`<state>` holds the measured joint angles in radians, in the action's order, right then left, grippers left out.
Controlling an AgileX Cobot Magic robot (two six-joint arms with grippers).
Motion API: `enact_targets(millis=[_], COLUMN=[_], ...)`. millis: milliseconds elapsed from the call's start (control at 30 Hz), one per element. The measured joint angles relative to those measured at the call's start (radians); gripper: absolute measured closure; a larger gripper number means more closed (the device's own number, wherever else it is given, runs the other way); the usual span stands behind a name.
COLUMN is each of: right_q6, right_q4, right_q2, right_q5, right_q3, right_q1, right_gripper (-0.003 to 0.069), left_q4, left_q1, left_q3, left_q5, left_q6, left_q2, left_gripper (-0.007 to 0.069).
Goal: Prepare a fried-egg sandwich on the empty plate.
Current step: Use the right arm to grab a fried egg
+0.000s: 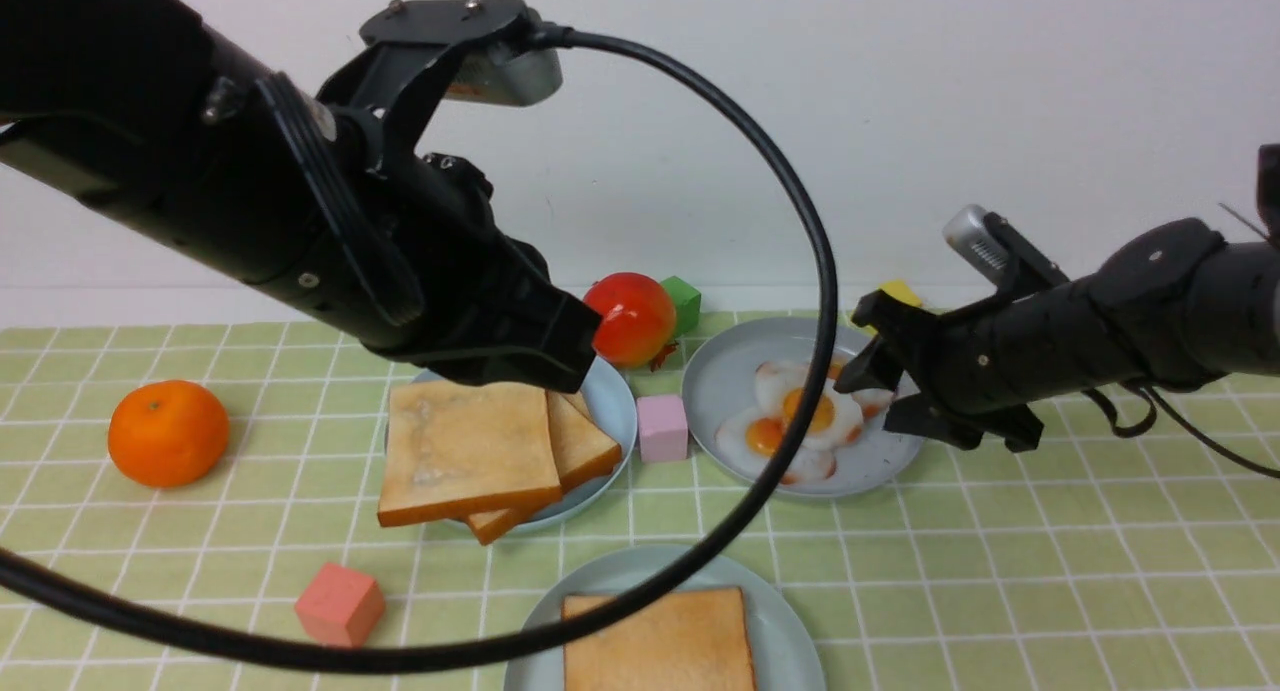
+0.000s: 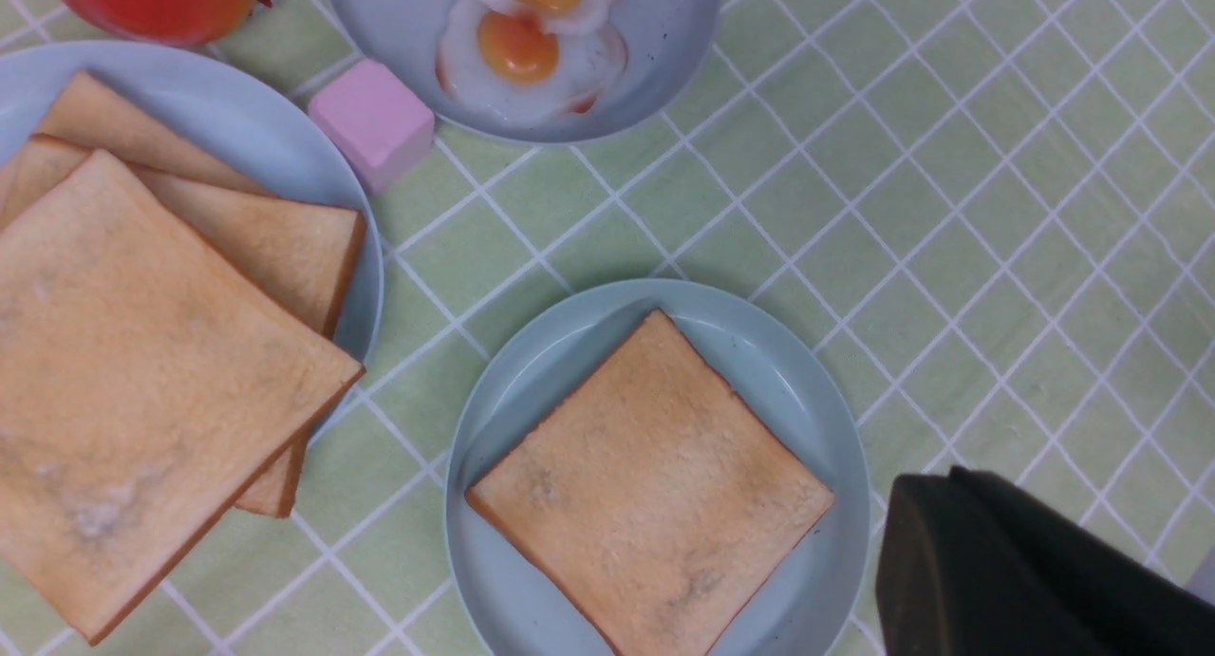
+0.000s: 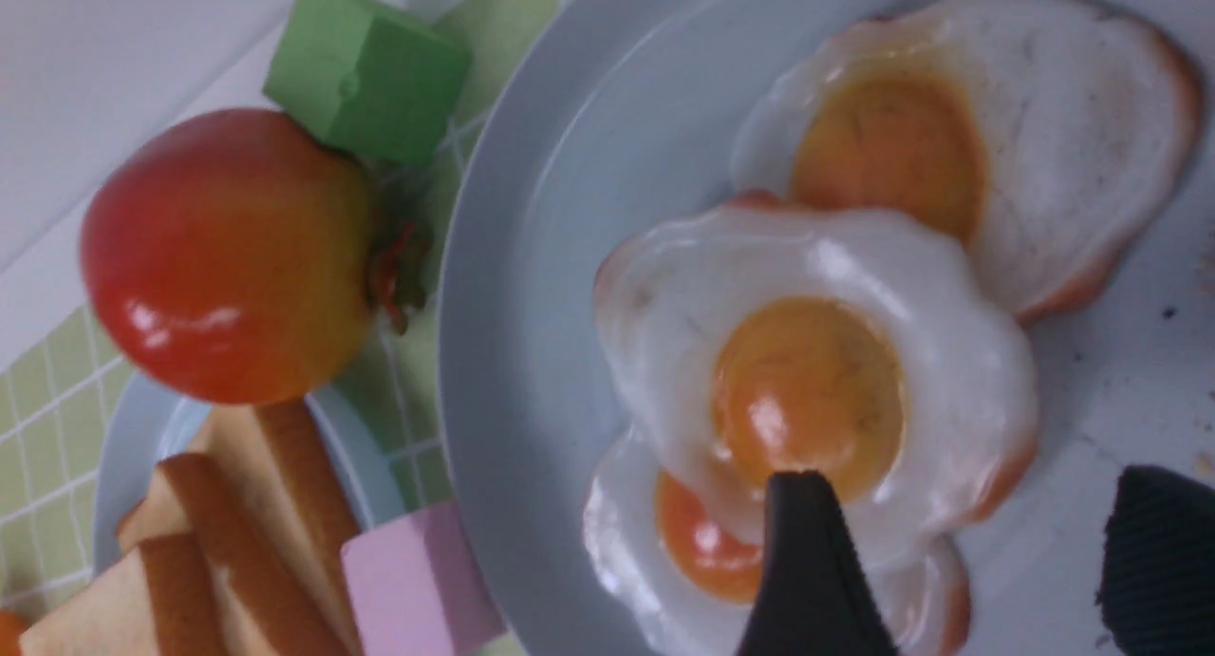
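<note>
The pale mint-blue plate sits at the front centre with one toast slice flat on it. The glossy white fried egg lies on top of two other eggs on the grey-blue plate at the right. My right gripper hovers open just over that plate, one fingertip by the glossy egg's yolk, the other over bare plate. My left gripper hangs raised in front of the toast plate, shut with nothing in it.
A stack of three loose toast slices overhangs the left grey-blue plate. Around them are an orange, a salmon cube, a pink cube, a red fruit, a green cube and a yellow block. A black cable loops across.
</note>
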<state>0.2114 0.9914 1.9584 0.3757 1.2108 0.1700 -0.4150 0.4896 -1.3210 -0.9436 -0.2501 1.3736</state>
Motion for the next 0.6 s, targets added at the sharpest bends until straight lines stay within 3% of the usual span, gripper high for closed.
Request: enact_targets(millis=[333, 500, 600], right_q6=[0.011, 0.051, 0.052], right_q4=[0.154, 0.193, 0.201], right_q2=[0.095, 0.112, 0.120], right_q5=[-0.025, -0.029, -0.034], right_q3=[0.025, 0.030, 0.030], right_q1=[0.000, -0.002, -0.002], right_gripper=[0.0249, 0.0386, 0.0533], left_q4=[0.020, 0.027, 0.027], left_q1=[0.000, 0.000, 0.000], left_q3=[0.000, 0.000, 0.000], left_q5=[-0.002, -0.002, -0.012], left_q6=[0.001, 0.001, 0.001], left_q2=[0.000, 0.000, 0.000], left_gripper=[0.0638, 0.0638, 0.0638])
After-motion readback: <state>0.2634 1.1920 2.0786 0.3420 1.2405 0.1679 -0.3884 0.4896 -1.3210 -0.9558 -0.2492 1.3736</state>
